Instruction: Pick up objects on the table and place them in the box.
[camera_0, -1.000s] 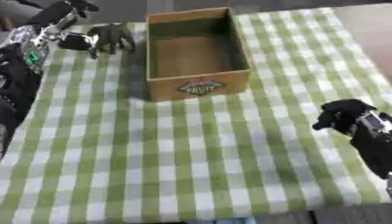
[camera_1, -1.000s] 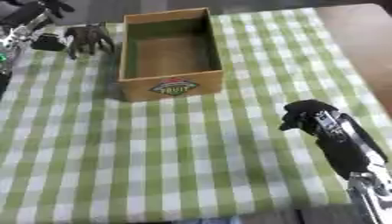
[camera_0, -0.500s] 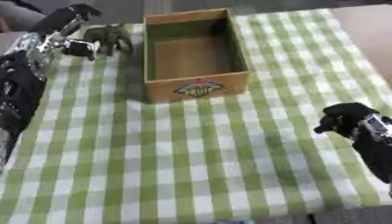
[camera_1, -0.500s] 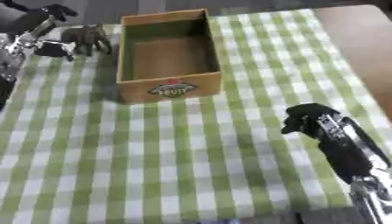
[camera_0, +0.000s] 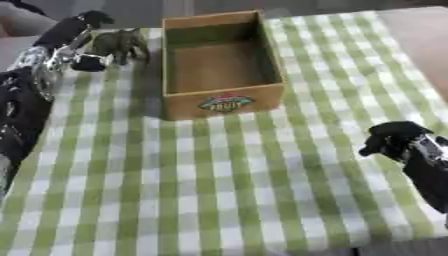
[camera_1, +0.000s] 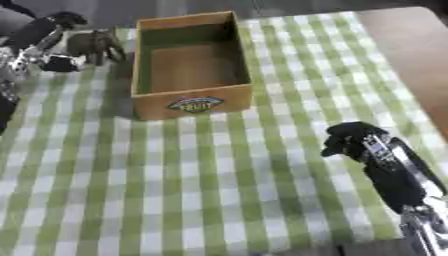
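A dark olive toy elephant (camera_0: 122, 44) stands on the green checked cloth, just left of the open cardboard box (camera_0: 224, 102). The box has a fruit label on its front wall and nothing inside it. My left hand (camera_0: 63, 42) reaches in from the left edge and is open. One finger lies above and behind the elephant, the thumb is low in front of it, and whether they touch it cannot be made out. My right hand (camera_0: 398, 136) hangs over the cloth at the lower right, fingers curled, holding nothing.
The checked cloth (camera_0: 219, 175) covers most of the table, and bare brown tabletop (camera_1: 411, 50) shows along the right side. The box stands between the elephant and the right half of the table.
My left hand has moved down, closing in on the elephant with its fingers spread. The right hand has barely moved.
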